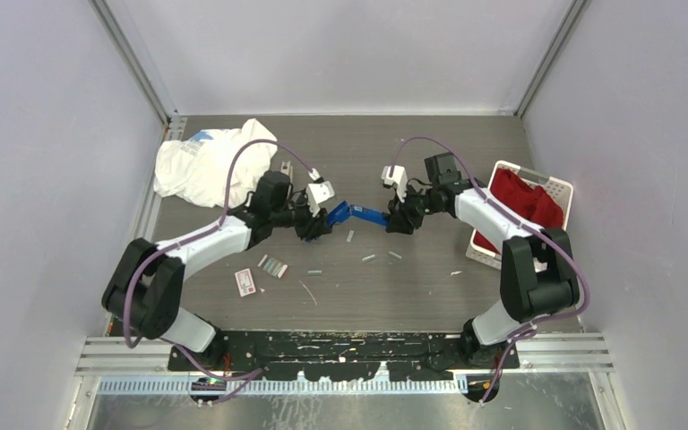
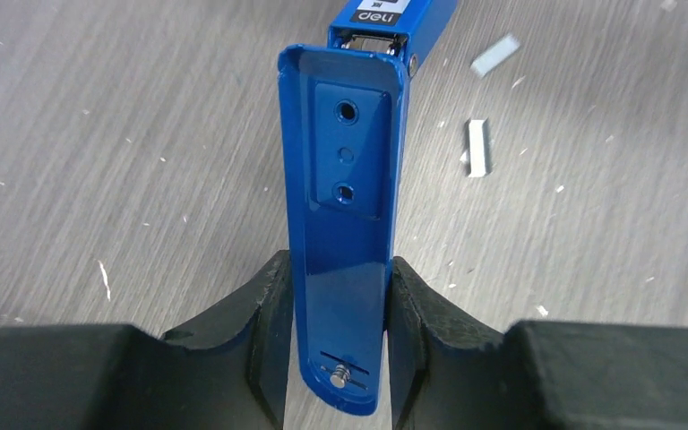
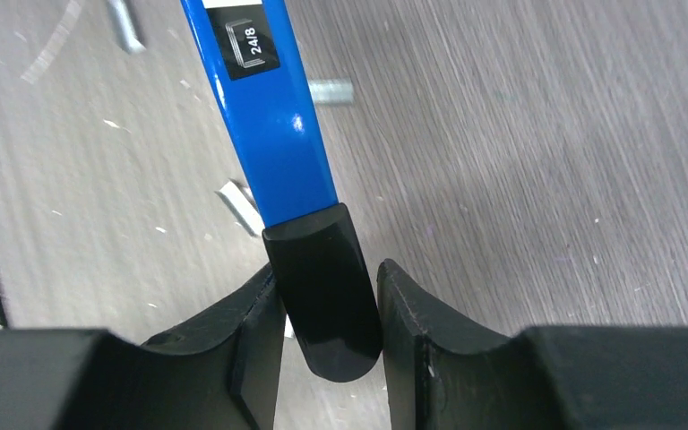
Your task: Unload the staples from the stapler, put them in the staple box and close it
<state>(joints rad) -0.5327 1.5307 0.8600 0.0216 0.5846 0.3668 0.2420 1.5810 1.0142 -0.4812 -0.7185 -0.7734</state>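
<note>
Stapler: the blue metal stapler (image 1: 358, 214) hangs swung open above the grey wood-grain surface (image 1: 430, 170), one half to each arm, likely so that its magazine is exposed for emptying.
Left tool: the left tool (image 2: 340, 296) is clamped across the stapler's base plate, steadying it.
Right tool: the right tool (image 3: 327, 305) straddles the black tip of the stapler's top arm. There may be a sliver of gap on one side, so I cannot tell whether it pinches.
Staples: short silvery staple strips (image 2: 477, 147) lie loose on the surface beneath and just beside the stapler.
</note>
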